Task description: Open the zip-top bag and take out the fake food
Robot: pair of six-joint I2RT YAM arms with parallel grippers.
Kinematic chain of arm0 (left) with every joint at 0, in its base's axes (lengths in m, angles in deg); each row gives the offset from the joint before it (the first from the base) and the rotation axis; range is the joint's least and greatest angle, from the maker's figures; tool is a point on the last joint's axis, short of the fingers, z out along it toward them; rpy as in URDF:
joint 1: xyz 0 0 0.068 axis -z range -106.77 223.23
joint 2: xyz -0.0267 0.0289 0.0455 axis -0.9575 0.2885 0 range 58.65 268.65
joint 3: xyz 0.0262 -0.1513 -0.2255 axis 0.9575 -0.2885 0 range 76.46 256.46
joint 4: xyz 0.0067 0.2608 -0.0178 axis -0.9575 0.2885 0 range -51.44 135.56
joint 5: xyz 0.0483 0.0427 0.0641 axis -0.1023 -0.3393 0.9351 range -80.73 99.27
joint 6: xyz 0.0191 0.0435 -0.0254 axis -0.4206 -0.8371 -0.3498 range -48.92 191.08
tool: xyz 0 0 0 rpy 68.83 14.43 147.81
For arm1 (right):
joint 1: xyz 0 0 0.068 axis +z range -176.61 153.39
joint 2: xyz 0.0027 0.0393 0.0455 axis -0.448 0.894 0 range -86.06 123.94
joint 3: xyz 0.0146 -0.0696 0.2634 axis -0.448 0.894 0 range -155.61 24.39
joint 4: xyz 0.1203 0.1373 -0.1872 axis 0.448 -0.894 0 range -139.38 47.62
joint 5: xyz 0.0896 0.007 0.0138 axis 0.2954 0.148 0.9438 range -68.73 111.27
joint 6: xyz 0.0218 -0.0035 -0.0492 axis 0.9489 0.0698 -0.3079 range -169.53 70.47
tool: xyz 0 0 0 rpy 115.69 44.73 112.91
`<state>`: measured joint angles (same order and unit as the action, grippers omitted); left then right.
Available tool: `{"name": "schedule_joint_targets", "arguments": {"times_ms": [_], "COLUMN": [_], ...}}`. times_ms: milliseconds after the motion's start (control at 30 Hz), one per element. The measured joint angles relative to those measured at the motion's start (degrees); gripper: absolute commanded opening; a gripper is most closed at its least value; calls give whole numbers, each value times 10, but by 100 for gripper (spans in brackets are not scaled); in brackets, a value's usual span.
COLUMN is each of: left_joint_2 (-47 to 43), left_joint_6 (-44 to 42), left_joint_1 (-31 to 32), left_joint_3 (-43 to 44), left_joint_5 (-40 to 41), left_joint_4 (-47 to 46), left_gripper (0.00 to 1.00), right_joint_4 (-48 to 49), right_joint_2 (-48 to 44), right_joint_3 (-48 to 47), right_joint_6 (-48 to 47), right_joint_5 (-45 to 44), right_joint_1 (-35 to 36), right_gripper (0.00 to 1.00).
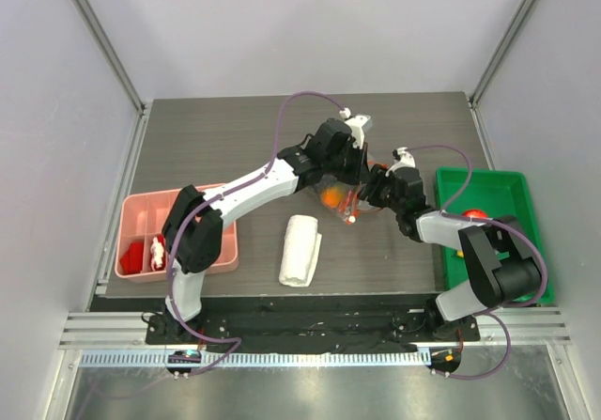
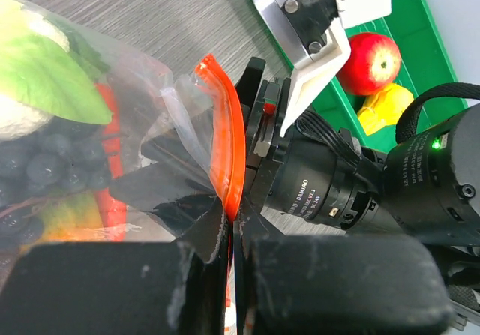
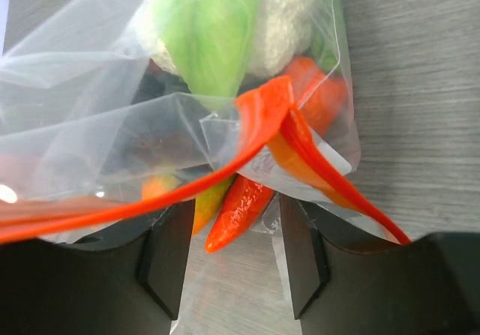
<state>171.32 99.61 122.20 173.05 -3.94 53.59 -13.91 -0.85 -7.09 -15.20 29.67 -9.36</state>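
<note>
left gripper (image 2: 231, 234): matte black fingers pressed together on the orange-red zip strip (image 2: 225, 133) of the zip-top bag (image 3: 90, 103), one lip pinched. right gripper (image 3: 234, 216): jaws spread, crinkled film and the tip of a glossy red chili (image 3: 238, 204) in the gap, no contact seen. bag: clear creased plastic, mouth parted, strip split into two curved ribbons; near the centre of the grey wood-grain table (image 1: 225, 138), between both grippers. fake food (image 3: 206, 28): inside the bag; smooth green leaf, knobbly white floret, dark beaded grapes, orange pieces. at 3 o'clock of bag: green bin (image 1: 498, 187) holding a shiny apple (image 2: 371, 61) and a yellow piece (image 2: 384, 106). at 7 o'clock: folded white cloth (image 1: 300, 249). at 9 o'clock: pink compartment tray (image 1: 141, 211).
</note>
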Motion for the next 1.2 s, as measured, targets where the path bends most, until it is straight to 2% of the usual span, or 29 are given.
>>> {"name": "schedule_joint_targets", "arguments": {"times_ms": [100, 200, 267, 467, 600, 700, 1000, 1033, 1100, 1133, 1167, 1200], "left_joint_2": [-1, -3, -3, -5, -5, -5, -5, -5, -5, -5, -5, -5], "left_joint_6": [0, 0, 0, 0, -2, -1, -2, -2, -2, -2, -2, -2], "left_joint_1": [1, 3, 5, 9, 9, 9, 15, 21, 29, 33, 36, 38], "left_joint_3": [0, 0, 0, 1, 5, 6, 8, 8, 8, 8, 8, 8], "left_joint_5": [0, 1, 1, -1, 1, 1, 21, 21, 21, 20, 20, 20], "left_joint_4": [1, 2, 2, 3, 5, 5, 5, 5, 5, 5, 5, 6], "left_gripper": [0, 0, 0, 0, 0, 0, 0, 0, 0, 0, 0, 0], "right_joint_4": [32, 51, 70, 135, 145, 148, 161, 161, 165, 169, 172, 173], "right_joint_2": [1, -1, -4, -21, -47, -57, 45, 54, 68, 73, 78, 78], "right_joint_3": [10, 22, 35, 91, 104, 104, 54, 46, 35, 33, 33, 32], "right_joint_6": [-8, 12, 47, 168, 218, 239, 295, 297, 297, 297, 299, 298], "right_joint_5": [-2, -3, -4, -2, -4, -8, -2, -1, -2, -2, -2, -2], "right_joint_1": [0, 0, 0, 0, 1, 3, 6, 8, 10, 10, 10, 10], "right_gripper": [53, 59, 65, 70, 78, 79, 79, 79, 66, 57, 43, 36]}}
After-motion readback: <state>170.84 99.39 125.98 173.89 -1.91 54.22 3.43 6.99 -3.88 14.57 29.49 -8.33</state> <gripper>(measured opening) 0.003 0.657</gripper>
